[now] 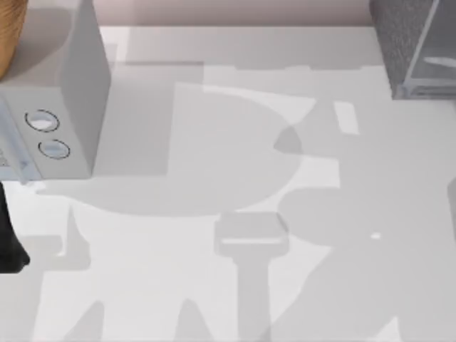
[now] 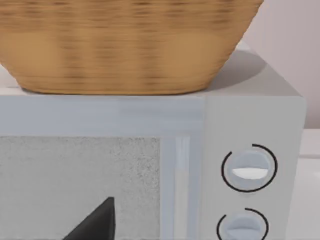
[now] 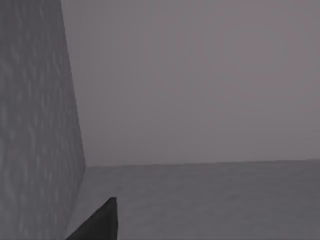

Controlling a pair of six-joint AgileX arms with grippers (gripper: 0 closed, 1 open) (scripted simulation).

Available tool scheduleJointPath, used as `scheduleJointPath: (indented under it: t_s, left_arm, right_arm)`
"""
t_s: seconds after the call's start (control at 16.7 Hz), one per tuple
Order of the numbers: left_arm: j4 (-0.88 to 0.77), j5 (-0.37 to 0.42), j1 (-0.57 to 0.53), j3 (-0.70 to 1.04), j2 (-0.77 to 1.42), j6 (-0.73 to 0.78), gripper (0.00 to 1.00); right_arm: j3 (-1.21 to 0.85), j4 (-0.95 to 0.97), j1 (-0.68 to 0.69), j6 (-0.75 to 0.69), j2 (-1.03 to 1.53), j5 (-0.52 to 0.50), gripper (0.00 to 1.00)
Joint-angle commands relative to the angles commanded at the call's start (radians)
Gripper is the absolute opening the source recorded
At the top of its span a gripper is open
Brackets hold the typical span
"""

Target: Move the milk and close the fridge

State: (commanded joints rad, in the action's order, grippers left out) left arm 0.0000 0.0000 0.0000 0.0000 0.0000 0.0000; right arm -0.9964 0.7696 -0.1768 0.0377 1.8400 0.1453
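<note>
White table (image 1: pixel 214 285) w/ overlapping grey shadows; pale pinkish wall (image 1: pixel 235 11) along far edge. Fridge (image 1: pixel 410 43): dark grey speckled box at far right corner, lighter flat panel on its side. Light-grey box (image 1: pixel 57 92) w/ two dials at far left, wicker basket (image 2: pixel 125 45) on top. Left arm (image 1: pixel 8 242) at left edge. Gripper state: can't tell for either.

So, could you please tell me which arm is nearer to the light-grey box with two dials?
Left. The left arm sits right beside the box, its wrist view facing the dials; the right arm's view faces the fridge across the table.
</note>
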Motion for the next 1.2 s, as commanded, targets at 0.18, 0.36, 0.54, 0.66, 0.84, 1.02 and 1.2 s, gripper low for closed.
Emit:
scheduleJointPath:
  t_s: [0.18, 0.36, 0.54, 0.66, 0.84, 1.02, 1.2]
  left_arm:
    - [0.0, 0.0, 0.0, 0.0, 0.0, 0.0, 1.0]
    - [0.0, 0.0, 0.0, 0.0, 0.0, 0.0, 1.0]
    - [0.0, 0.0, 0.0, 0.0, 0.0, 0.0, 1.0]
    - [0.0, 0.0, 0.0, 0.0, 0.0, 0.0, 1.0]
    - [0.0, 0.0, 0.0, 0.0, 0.0, 0.0, 1.0]
    - [0.0, 0.0, 0.0, 0.0, 0.0, 0.0, 1.0]
    - [0.0, 0.0, 0.0, 0.0, 0.0, 0.0, 1.0]
  right_arm:
    - [0.154, -0.133, 0.017, -0.001, -0.307, -0.029, 1.0]
    - [0.324, -0.274, 0.037, -0.005, -0.655, -0.06, 1.0]
    - [0.5, -0.414, 0.064, -0.013, -1.009, -0.088, 1.0]
    - [0.616, -0.503, 0.085, -0.02, -1.232, -0.104, 1.0]
    - [0.775, -0.621, 0.121, -0.033, -1.518, -0.122, 1.0]
    - [0.906, -0.711, 0.154, -0.04, -1.719, -0.136, 1.0]
    - [0.984, -0.762, 0.173, -0.038, -1.823, -0.144, 1.0]
